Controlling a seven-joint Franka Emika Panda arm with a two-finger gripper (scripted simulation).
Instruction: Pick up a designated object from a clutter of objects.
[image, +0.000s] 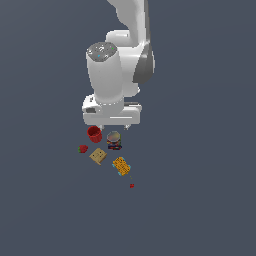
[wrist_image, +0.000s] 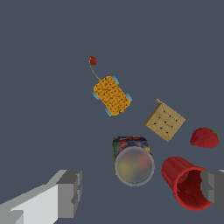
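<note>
- End effector (wrist_image: 142, 194): spread wide, empty, poised above the can.
- Red cup (wrist_image: 186, 181): just beside the can; likely clipped by one finger (wrist_image: 70, 192) on descent, spoiling the grasp.
- Can (wrist_image: 133, 162): upright on counter (wrist_image: 43, 87), tan box (wrist_image: 165, 120) near.

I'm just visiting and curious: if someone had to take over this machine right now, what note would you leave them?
Gripper: open, holding nothing, hovering above the pile.
Can: upright on the floor, between the fingers in the wrist view, not yet touched.
Red cup: right beside the can; one finger is over its rim, so it may get in the way.
Nearby: tan box, strawberry, orange block, tiny red piece.
Done: gripper lined up over the can.
Left: lower, close on the can, lift it.
</note>
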